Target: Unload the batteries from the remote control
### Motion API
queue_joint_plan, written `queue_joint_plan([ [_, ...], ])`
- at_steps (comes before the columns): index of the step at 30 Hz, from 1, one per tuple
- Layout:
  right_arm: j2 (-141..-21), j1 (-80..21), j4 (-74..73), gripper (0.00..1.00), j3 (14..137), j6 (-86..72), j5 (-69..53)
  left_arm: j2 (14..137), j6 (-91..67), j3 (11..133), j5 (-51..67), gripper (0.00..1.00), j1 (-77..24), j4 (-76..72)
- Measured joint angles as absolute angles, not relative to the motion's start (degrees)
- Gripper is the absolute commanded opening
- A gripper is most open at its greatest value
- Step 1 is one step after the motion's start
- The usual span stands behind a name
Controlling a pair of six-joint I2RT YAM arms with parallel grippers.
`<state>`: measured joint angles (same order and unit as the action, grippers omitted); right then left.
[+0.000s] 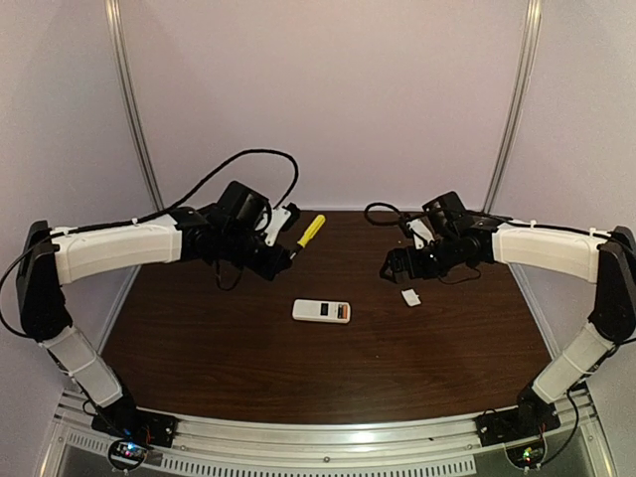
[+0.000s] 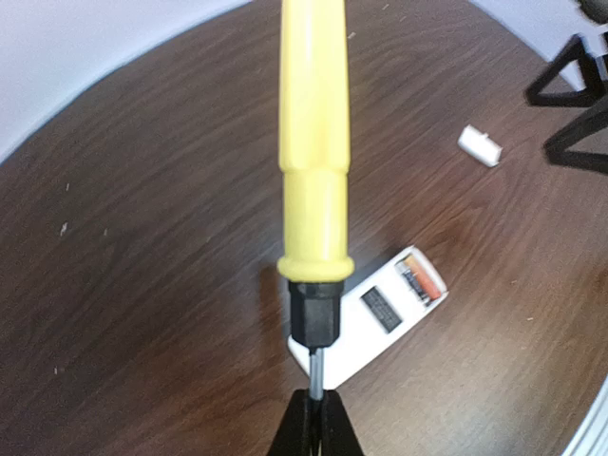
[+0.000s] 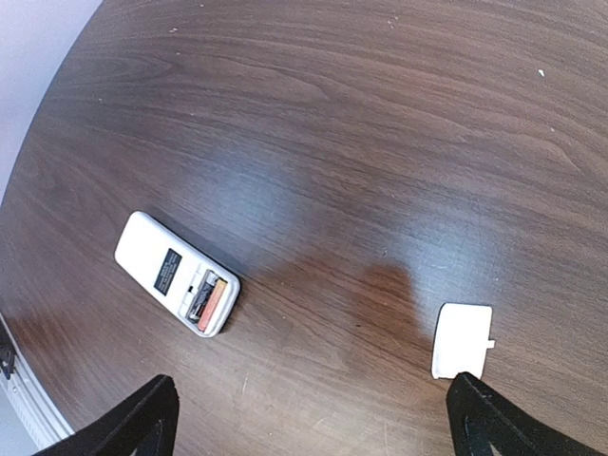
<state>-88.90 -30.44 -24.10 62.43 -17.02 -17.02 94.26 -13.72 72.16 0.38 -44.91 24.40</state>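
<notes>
The white remote control (image 1: 321,311) lies flat mid-table with its compartment open; it also shows in the left wrist view (image 2: 375,318) and the right wrist view (image 3: 177,273). The two batteries (image 3: 211,298), one orange, one dark, sit side by side in the compartment (image 2: 421,281). My left gripper (image 2: 317,418) is shut on the metal shaft of a yellow-handled screwdriver (image 2: 314,142), held above the table behind and left of the remote (image 1: 310,232). My right gripper (image 3: 313,418) is open and empty, above the table right of the remote (image 1: 397,263).
A small white cover piece (image 1: 410,296) lies right of the remote, near my right gripper; it shows in the right wrist view (image 3: 462,339) and the left wrist view (image 2: 480,144). The dark wood table (image 1: 248,358) ends at a metal rail in front.
</notes>
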Motion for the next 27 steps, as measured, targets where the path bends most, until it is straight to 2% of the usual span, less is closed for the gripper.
queue_joint_plan([
  [6, -85.2, -30.4, -23.7, 1.00, 62.6, -14.2, -21.2, 90.3, -8.4, 73.8, 13.2, 0.00, -44.4, 22.6],
  [18, -77.0, -31.9, -19.2, 1.00, 60.6, -9.3, -43.9, 89.6, 0.6, 73.8, 38.7, 0.00, -44.4, 25.9],
  [27, -74.1, -35.1, -18.3, 1.00, 58.3, -8.1, -54.6, 92.1, 4.8, 75.9, 52.4, 0.00, -44.3, 32.3],
])
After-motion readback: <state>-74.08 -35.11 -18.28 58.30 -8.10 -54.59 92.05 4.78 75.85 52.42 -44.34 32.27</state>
